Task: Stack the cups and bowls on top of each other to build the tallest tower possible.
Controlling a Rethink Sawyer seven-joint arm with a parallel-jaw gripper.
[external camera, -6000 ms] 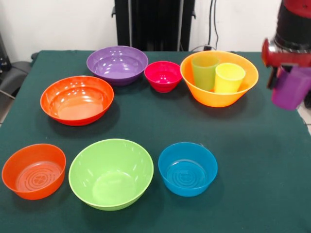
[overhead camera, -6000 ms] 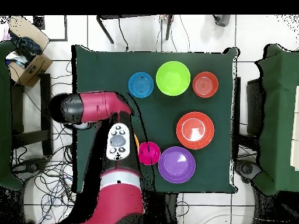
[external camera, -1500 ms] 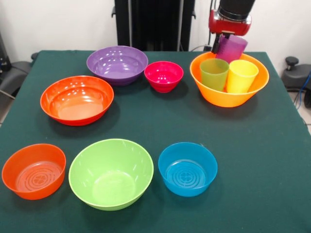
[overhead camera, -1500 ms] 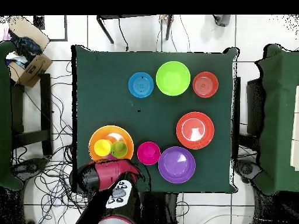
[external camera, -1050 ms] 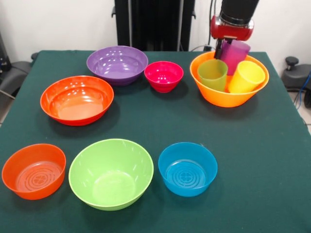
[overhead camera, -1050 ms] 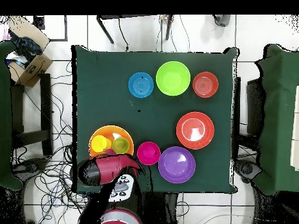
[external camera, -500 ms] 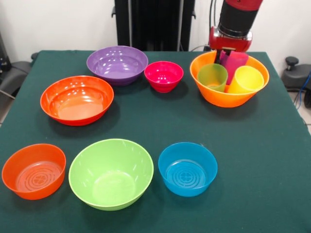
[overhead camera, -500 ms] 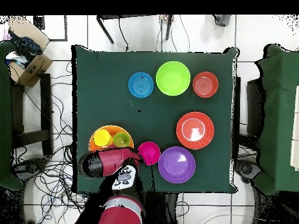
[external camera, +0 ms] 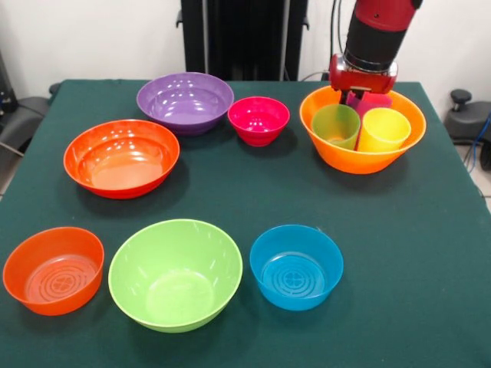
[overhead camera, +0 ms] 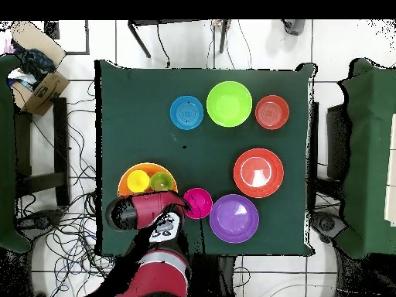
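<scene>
The big orange bowl (external camera: 360, 161) stands at the far right of the table and holds the green cup (external camera: 335, 125) and the yellow cup (external camera: 383, 128), both upright. My gripper (external camera: 359, 98) reaches down into the back of this bowl, shut on the purple cup (external camera: 376, 103), which sits low behind the other two cups and is mostly hidden. In the overhead view the arm (overhead camera: 147, 210) covers the near side of the orange bowl (overhead camera: 130, 175), and the yellow cup (overhead camera: 138, 181) and green cup (overhead camera: 160, 182) show. No tower stands.
The other bowls stand apart: purple (external camera: 185, 100), small pink (external camera: 258, 119), wide red-orange (external camera: 121, 156), small orange (external camera: 53, 268), big lime green (external camera: 175, 272), small blue (external camera: 296, 265). The pink bowl is the nearest to the orange bowl.
My gripper carried the purple cup from beyond the table's right edge to the orange bowl and lowered it in behind the green and yellow cups. The bowl shifted slightly.
</scene>
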